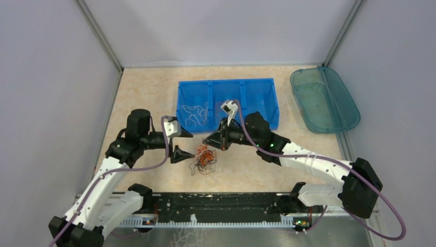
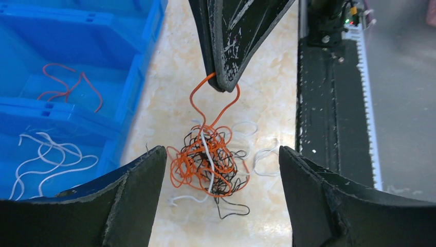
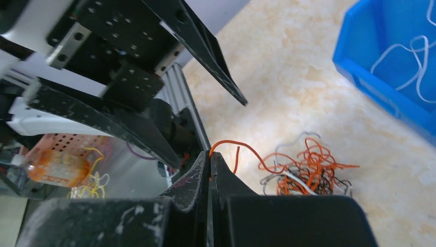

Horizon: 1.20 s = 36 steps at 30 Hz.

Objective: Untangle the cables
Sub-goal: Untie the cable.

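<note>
Nearest the right wrist camera, the right gripper (image 3: 210,157) has its two fingers pressed flat together, no gap between them, nipping a single orange wire (image 2: 191,98) at the very tips. From the pinch the wire stands out in a narrow loop, and both of its legs run down into the cables (image 3: 308,172). The right arm reaches in high from the right, its wrist turned so that the fingers point leftward and sit just above the heap.

The left gripper (image 2: 221,149) is spread wide with nothing between its fingers. Seen from its own wrist, one finger stands to each side of the heap. They appear not to touch it, though that angle leaves this uncertain. The left arm is folded sharply at the elbow, the forearm lying level and pointing right, toward the other gripper.

The cables form one small, tight knot of orange, black and white strands hanging above the beige table (image 1: 144,98), between the two grippers. A few white and black ends straggle out at its edge.

Just behind stands a blue bin (image 1: 272,103) with three compartments. Loose white wires (image 2: 46,154) lie in one and a few orange wires (image 2: 67,87) in the next. A teal tray (image 1: 324,100) sits at the far right.
</note>
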Motion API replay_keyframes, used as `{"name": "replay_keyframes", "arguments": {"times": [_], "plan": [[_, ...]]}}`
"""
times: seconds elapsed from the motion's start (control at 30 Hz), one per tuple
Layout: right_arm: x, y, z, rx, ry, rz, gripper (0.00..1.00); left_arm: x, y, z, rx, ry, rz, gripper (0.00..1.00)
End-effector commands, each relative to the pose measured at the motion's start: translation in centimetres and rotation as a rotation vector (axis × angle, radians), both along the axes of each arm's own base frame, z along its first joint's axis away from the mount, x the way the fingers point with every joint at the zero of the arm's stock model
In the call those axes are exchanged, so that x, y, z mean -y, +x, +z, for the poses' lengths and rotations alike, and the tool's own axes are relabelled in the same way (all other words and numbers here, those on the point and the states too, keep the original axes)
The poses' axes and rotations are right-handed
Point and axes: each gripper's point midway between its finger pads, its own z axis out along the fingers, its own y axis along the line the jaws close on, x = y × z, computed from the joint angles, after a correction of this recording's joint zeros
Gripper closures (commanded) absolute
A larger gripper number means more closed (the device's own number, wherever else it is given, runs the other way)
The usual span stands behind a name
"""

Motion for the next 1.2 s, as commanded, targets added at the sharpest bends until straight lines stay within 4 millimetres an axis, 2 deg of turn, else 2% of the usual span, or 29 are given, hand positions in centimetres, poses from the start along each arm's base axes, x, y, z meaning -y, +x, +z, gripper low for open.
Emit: {"name": "replay_keyframes", "arguments": {"times": [0.0, 0.13, 0.43, 0.57, 0.67, 0.73, 0.77, 0.8, 0.87, 0.93, 1.03, 1.17], "plan": [[-1.2, -1.4, 6.2, 0.085, 0.163, 0.081, 1.00, 1.4, -1.1, 3.3, -0.018, -0.102, -0.067, 0.16], [-1.6, -1.9, 7.5, 0.091, 0.205, 0.102, 1.00, 1.8, -1.6, 3.2, -0.037, -0.106, -0.094, 0.17], [-2.5, -3.3, 11.1, 0.141, 0.275, 0.154, 1.00, 2.9, -1.3, 3.0, -0.090, -0.140, -0.070, 0.18], [-2.8, -3.7, 12.0, 0.154, 0.294, 0.166, 1.00, 3.5, -1.7, 3.0, -0.110, -0.149, -0.097, 0.23], [-2.7, -3.6, 12.3, 0.161, 0.298, 0.154, 1.00, 3.8, -1.7, 3.4, -0.108, -0.155, -0.102, 0.42], [-2.4, -3.5, 12.2, 0.166, 0.291, 0.142, 1.00, 3.7, -1.7, 3.5, -0.096, -0.151, -0.098, 0.59], [-2.3, -3.5, 12.0, 0.168, 0.289, 0.138, 1.00, 3.6, -1.7, 3.6, -0.090, -0.150, -0.096, 0.75], [-2.2, -3.5, 11.9, 0.168, 0.288, 0.134, 1.00, 3.5, -1.7, 3.8, -0.083, -0.151, -0.090, 0.86], [-2.1, -3.5, 11.6, 0.163, 0.281, 0.133, 0.98, 3.5, -1.8, 4.3, -0.073, -0.158, -0.087, 0.99], [-1.9, -3.6, 11.1, 0.159, 0.266, 0.129, 0.72, 3.5, -1.9, 5.1, -0.061, -0.174, -0.083, 0.99], [-1.2, -3.3, 9.8, 0.179, 0.216, 0.104, 0.46, 3.5, -1.8, 6.4, -0.057, -0.197, -0.072, 0.99], [0.6, -2.5, 7.1, 0.222, 0.109, 0.035, 0.28, 3.7, -1.9, 8.8, -0.048, -0.225, -0.078, 0.99]]}}
